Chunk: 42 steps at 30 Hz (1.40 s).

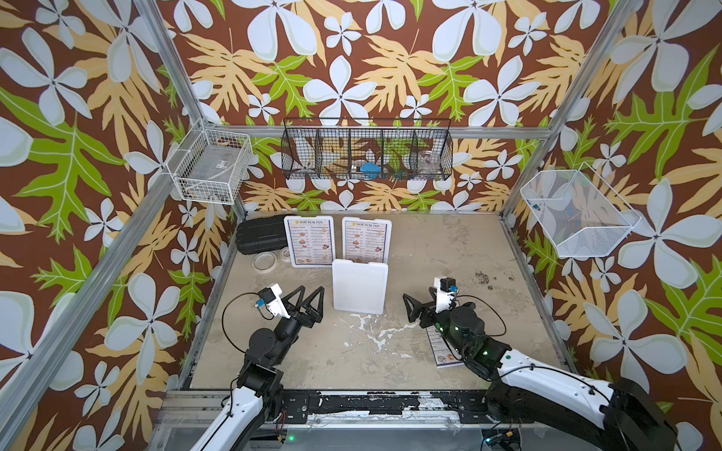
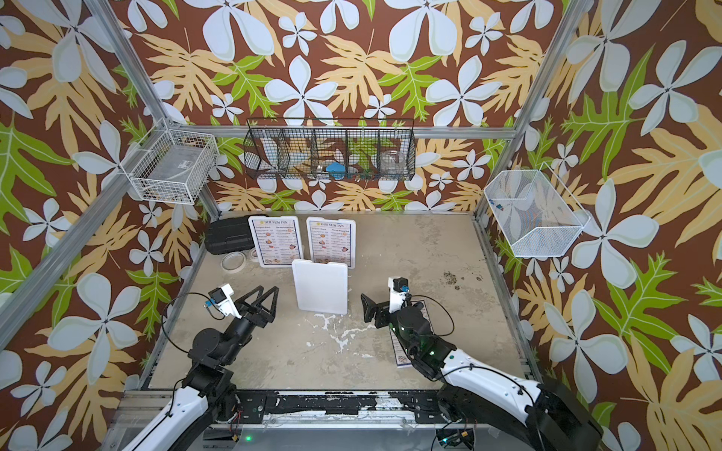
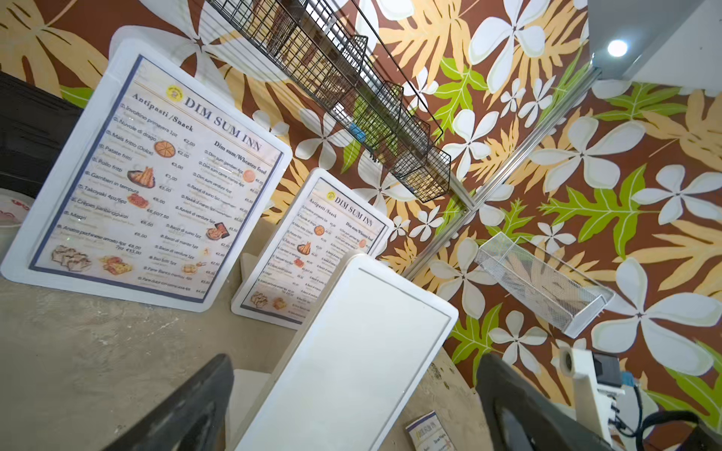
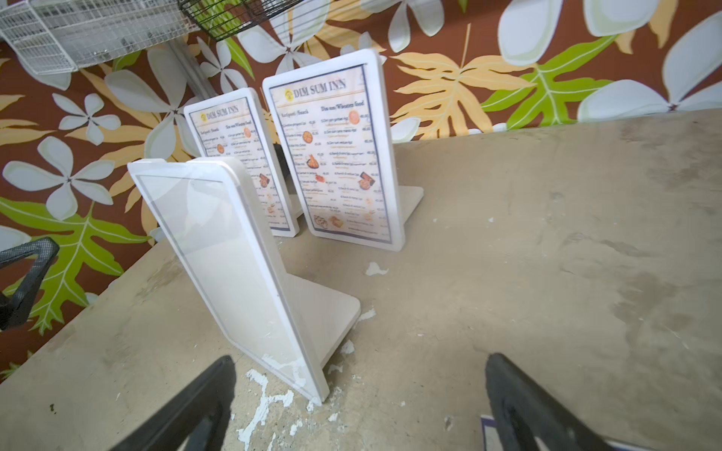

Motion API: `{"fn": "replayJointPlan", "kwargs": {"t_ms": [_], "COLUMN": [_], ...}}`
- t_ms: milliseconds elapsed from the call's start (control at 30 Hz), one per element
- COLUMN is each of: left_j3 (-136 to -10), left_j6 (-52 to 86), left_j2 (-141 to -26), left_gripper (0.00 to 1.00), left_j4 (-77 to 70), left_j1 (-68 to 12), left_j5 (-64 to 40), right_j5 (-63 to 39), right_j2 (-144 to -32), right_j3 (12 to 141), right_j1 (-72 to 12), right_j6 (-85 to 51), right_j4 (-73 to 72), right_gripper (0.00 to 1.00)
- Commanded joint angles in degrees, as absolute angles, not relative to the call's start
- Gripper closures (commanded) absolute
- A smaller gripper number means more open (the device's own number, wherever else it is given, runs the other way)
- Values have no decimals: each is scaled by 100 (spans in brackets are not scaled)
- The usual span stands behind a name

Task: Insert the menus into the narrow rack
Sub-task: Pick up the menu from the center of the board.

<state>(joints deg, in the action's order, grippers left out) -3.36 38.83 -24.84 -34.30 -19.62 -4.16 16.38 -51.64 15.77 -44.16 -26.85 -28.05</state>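
Left arm (image 1: 267, 343) at 7 o'clock and right arm (image 1: 521, 363) at 5 o'clock in a top view carry white-shelled lower links, black joint housings, black cables (image 1: 223, 320), white wrist camera mounts (image 1: 275, 300) with blue connectors, black triangular open-frame fingers (image 3: 183, 414), and green lights on the right arm's joints.

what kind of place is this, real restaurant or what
Most likely a robot test cell, not a real restaurant: two robot arms at a worn table, flower-print walls on a metal frame, and "DIM SUM INN" menus as props.
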Motion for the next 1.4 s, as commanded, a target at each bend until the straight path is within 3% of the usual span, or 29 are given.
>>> {"fn": "replayJointPlan", "kwargs": {"t_ms": [0, 67, 233, 467, 700, 1167, 1367], "left_j3": [-536, -545, -943, -1748, -2067, -2917, -3625], "left_j6": [3998, 4147, 4250, 4557, 4971, 5818, 6101], "left_j2": [-2450, -2520, -3314, -5302, -6294, -7922, -8948], "left_gripper": [0, 0, 1, 7, 8, 11, 13], "left_j4": [-2701, -2620, -2378, -2246, -2633, -2879, -2722], "left_j1": [-1960, -1990, -2743, -4899, -5772, -6211, -6249], "left_j5": [-738, -954, -940, 807, 1104, 912, 755], "right_j5": [2478, 2543, 1310, 950, 156, -195, -363], "right_j2": [-4726, -4579, -4545, -4798, -5204, -6219, -6808], "right_j3": [1647, 1696, 1468, 1367, 1255, 1515, 1799], "right_j1": [-4369, -4161, -2902, -1684, -426, -279, -273], "right_j6": [-2812, -2881, -3175, -3529, -4037, -4737, -4492], "right_j4": [-1811, -1426, -1541, -1412, -1431, -698, -395], "right_gripper": [0, 0, 0, 0, 0, 0, 6]}}
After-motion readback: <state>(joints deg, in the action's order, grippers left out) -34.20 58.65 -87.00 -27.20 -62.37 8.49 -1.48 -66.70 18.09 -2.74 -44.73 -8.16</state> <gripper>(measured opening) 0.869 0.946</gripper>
